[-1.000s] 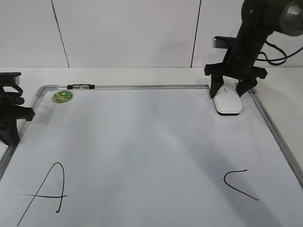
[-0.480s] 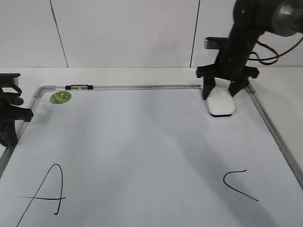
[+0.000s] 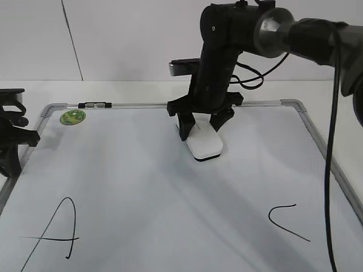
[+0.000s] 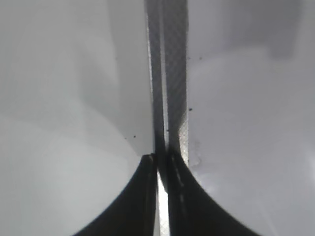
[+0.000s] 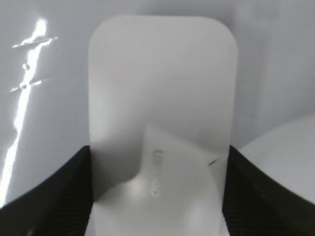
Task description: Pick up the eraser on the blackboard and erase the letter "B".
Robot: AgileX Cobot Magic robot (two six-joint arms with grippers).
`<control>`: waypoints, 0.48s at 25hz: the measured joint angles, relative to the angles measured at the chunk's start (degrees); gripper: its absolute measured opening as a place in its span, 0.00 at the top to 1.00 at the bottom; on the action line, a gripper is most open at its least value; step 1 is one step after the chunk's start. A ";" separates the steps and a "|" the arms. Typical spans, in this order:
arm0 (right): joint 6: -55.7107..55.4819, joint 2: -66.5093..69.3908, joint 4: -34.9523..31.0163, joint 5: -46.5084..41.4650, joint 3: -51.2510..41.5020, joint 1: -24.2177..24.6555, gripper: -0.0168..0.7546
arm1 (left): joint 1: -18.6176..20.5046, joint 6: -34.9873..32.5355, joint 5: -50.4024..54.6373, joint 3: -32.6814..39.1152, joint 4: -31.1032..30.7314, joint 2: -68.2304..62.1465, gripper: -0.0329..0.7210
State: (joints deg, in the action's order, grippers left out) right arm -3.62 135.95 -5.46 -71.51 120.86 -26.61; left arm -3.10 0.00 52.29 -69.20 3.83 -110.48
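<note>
The white eraser (image 3: 205, 144) is between the fingers of my right gripper (image 3: 201, 133), on or just above the upper middle of the blackboard (image 3: 142, 170). In the right wrist view the gripper (image 5: 157, 191) is shut on the eraser (image 5: 162, 88), one black finger on each long side. My left gripper (image 3: 11, 144) is at the board's left edge. In the left wrist view its fingers (image 4: 160, 162) are shut and empty over the board's metal frame (image 4: 170, 73). The letter "B" does not show in any view.
A black "A" (image 3: 54, 235) is at the board's near left and a "C" (image 3: 288, 221) at its near right. A round green magnet (image 3: 74, 117) sits at the far left corner. A small dark piece (image 3: 96, 104) lies on the top frame.
My right gripper has carried the eraser left, from the board's far right corner to its upper middle. The left gripper has stayed put.
</note>
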 joint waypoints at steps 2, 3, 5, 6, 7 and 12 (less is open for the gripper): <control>0.00 0.00 -0.44 0.00 0.00 0.74 0.29 | 0.00 0.00 0.00 0.00 0.00 0.00 0.94; 0.00 0.00 -0.71 0.00 0.00 1.39 0.29 | 0.00 0.00 0.00 0.00 0.00 0.00 0.94; 0.00 0.00 -0.71 0.00 0.00 3.12 0.29 | 0.00 0.00 0.00 0.00 0.00 0.00 0.94; 0.00 0.00 -0.49 0.00 0.00 4.38 0.29 | 0.00 0.00 0.00 0.00 0.00 0.00 0.94; 0.00 0.00 -0.20 0.00 0.00 5.59 0.29 | 0.00 0.00 0.00 0.00 0.00 0.00 0.94; -0.11 0.00 0.86 0.00 0.00 13.29 0.29 | 0.00 0.00 0.00 0.00 0.00 0.00 0.94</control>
State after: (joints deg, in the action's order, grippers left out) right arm -3.73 135.95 -4.60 -71.51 120.86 -13.32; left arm -3.10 0.00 52.29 -69.20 3.83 -110.48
